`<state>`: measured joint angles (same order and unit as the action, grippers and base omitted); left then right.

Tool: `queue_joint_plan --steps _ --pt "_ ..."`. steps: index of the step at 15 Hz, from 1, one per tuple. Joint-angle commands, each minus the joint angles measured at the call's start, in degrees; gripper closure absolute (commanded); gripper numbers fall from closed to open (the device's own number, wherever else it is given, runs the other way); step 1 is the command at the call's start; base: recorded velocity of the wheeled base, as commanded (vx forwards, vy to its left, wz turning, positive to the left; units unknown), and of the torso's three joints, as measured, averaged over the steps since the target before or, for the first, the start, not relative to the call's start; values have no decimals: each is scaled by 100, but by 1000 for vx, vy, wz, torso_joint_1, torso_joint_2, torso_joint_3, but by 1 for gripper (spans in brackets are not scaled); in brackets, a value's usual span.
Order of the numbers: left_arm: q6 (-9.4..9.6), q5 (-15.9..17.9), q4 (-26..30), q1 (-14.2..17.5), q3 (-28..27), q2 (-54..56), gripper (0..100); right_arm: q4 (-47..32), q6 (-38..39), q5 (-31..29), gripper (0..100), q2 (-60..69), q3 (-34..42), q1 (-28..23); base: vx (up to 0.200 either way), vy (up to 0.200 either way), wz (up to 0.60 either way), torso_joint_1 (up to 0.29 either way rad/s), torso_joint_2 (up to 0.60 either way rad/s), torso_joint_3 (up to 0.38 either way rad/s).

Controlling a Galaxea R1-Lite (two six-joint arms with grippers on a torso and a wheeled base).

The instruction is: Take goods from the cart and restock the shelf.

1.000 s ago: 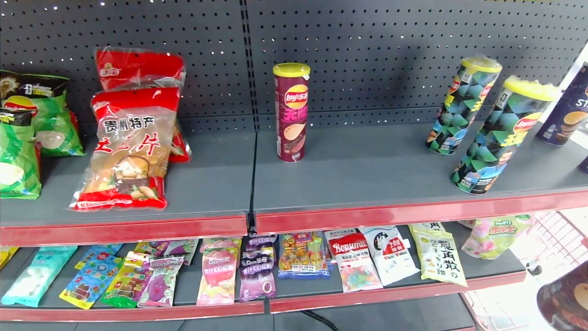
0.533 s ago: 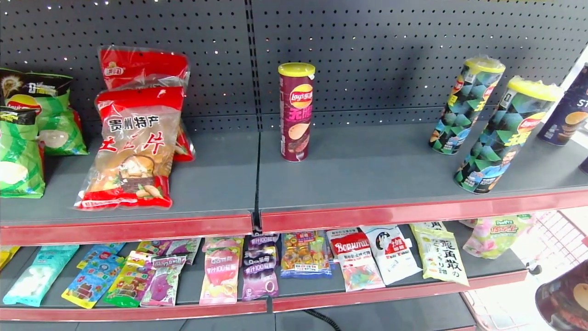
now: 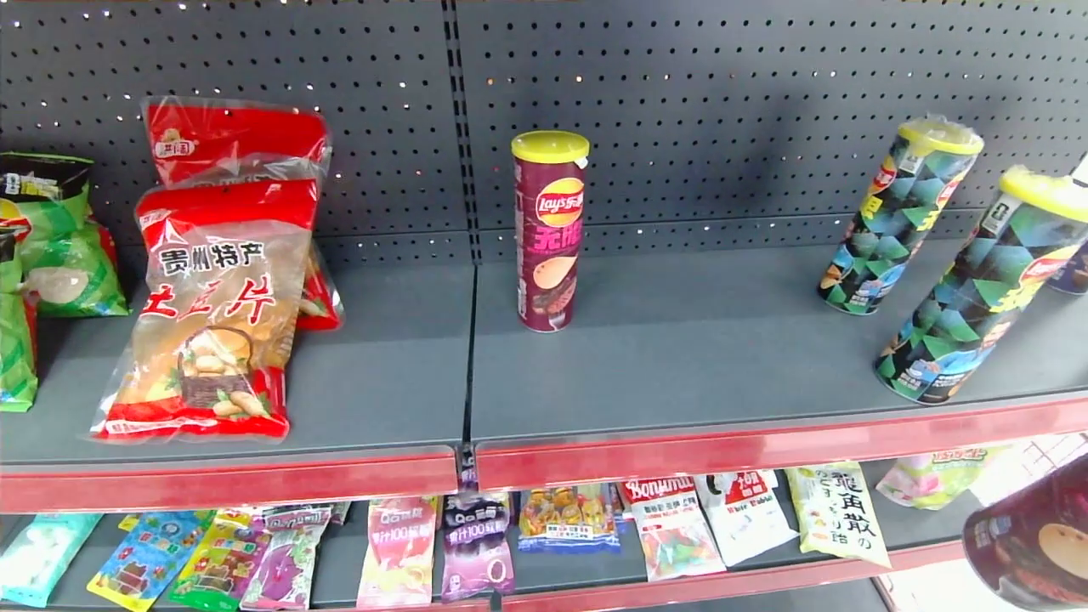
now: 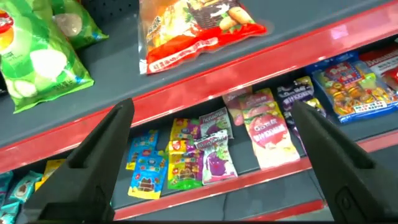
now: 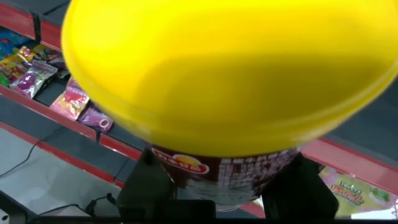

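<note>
Your right hand is clamped on a maroon chip can, low beside the right end of the shelf. Your left hand hangs before it, fingers apart.

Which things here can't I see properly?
Held can: right wrist view, its yellow lid hides most of the body; head view, the corner cuts it off.
Rear red bag: head view, front red bag covers its lower part.
Green bags: head view, left edge crops them.
Lower-shelf packets: head view, red shelf lip hides their tops.
</note>
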<state>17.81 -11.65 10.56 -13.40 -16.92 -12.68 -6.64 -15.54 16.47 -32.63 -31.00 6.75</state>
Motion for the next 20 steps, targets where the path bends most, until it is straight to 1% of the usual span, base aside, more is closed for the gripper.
queue_joint_plan --steps 1,3,4,5,7,8,9,10,11,12,13,14,15,16,17,18,19,20 --pt "21 146 -10 -23 -57 -138 0 5 -37 14 100 -235 -99 142 0 0 0 0 0 0" --pt "73 700 -27 -75 -206 -499 0 23 -45 -30 100 -366 -161 371 0 0 0 0 0 0" --pt "73 972 -212 -84 -391 -1140 0 5 -54 -21 100 -507 -363 458 0 0 0 0 0 0" --pt "30 1130 -572 -102 -523 -1650 0 14 -28 5 100 -683 -495 511 0 0 0 0 0 0" --pt "-50 1649 -1943 -146 -1050 -3408 0 23 25 102 100 -815 -626 784 0 0 0 0 0 0" --pt "-50 1860 -2647 -357 -1375 -4260 0 23 95 102 100 -823 -609 801 0 0 0 0 0 0" --pt "-50 1912 -2840 -436 -1472 -4507 0 23 122 102 100 -832 -591 801 0 0 0 0 0 0" --pt "-76 1939 -3394 -629 -1955 -5456 0 23 210 102 100 -867 -591 801 0 0 0 0 0 0" --pt "-181 2009 -3438 -928 -2579 -6185 0 32 227 102 100 -920 -609 801 0 0 0 0 0 0" --pt "-454 2027 -3411 -1139 -3054 -6616 0 23 227 102 100 -920 -618 801 0 0 0 0 0 0" --pt "-841 2018 -3402 -1429 -3581 -7047 0 23 236 102 100 -920 -618 801 0 0 0 0 0 0" --pt "-964 2027 -3411 -1561 -3898 -7337 0 32 245 93 100 -911 -609 792 0 0 0 0 0 0" --pt "-902 2071 -3464 -1569 -4249 -7750 0 32 245 93 100 -911 -609 792 0 0 0 0 0 0" --pt "-805 2203 -3464 -1569 -4575 -8049 0 23 254 84 100 -903 -600 792 0 0 0 0 0 0" --pt "-788 2299 -3464 -1578 -4865 -8303 0 23 254 84 100 -894 -600 784 0 0 0 0 0 0" --pt "-788 2317 -3464 -1596 -5119 -8523 0 23 254 84 100 -894 -591 784 0 0 0 0 0 0" --pt "-788 2317 -3455 -1649 -5330 -8699 0 23 254 84 100 -911 -591 784 0 0 0 0 0 0" --pt "-788 2326 -3455 -1649 -5418 -8787 0 23 306 84 100 -920 -591 784 0 0 0 0 0 0"
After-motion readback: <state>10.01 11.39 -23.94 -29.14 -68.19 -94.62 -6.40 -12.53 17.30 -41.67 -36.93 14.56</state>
